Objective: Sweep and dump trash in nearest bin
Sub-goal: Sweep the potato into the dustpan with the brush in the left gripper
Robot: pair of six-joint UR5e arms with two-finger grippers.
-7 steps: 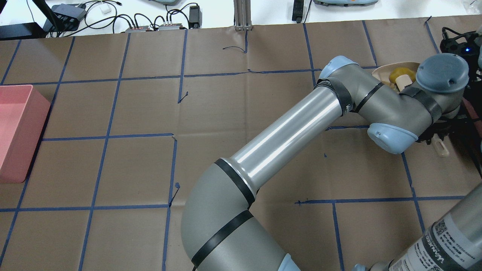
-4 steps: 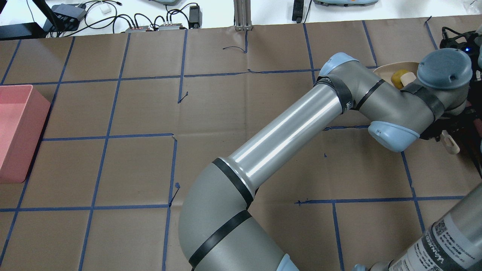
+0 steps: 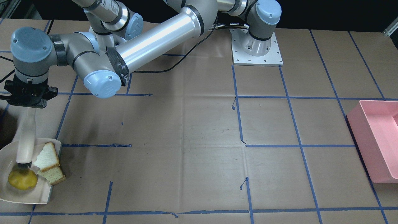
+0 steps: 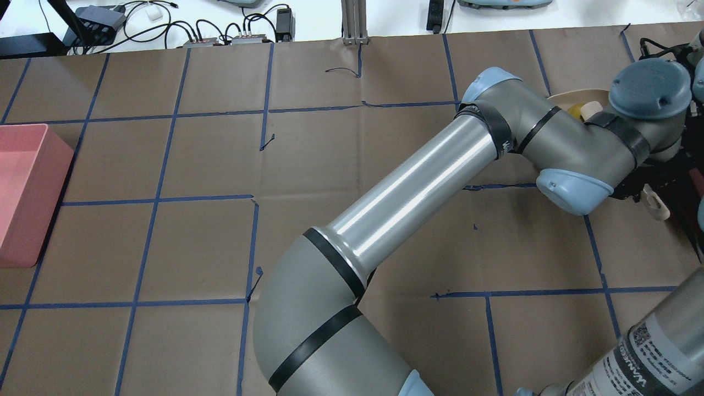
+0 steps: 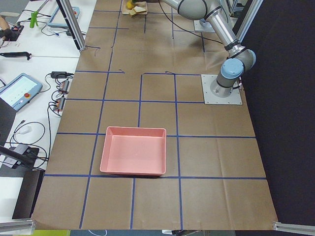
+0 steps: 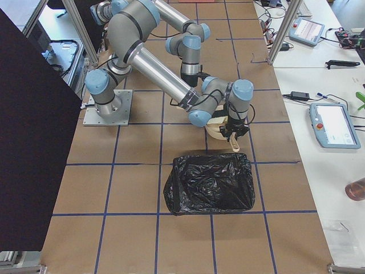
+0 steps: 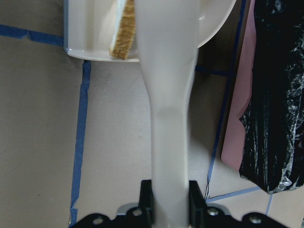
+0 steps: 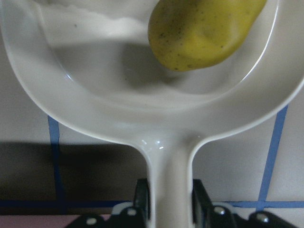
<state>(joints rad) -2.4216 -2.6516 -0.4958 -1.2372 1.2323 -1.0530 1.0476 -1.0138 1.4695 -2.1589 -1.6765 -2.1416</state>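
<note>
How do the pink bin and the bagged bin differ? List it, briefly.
The pink bin is bare; the bagged bin is wrapped in black plastic. The bagged bin sits beside the dustpan; the pink bin stands far off, on the robot's left. The pink bin shows nothing inside; the bagged bin's inside is hidden. Both are rectangular.

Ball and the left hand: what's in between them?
The brush: its handle runs from the left hand down to the ball, seen in the front-facing view.
</note>
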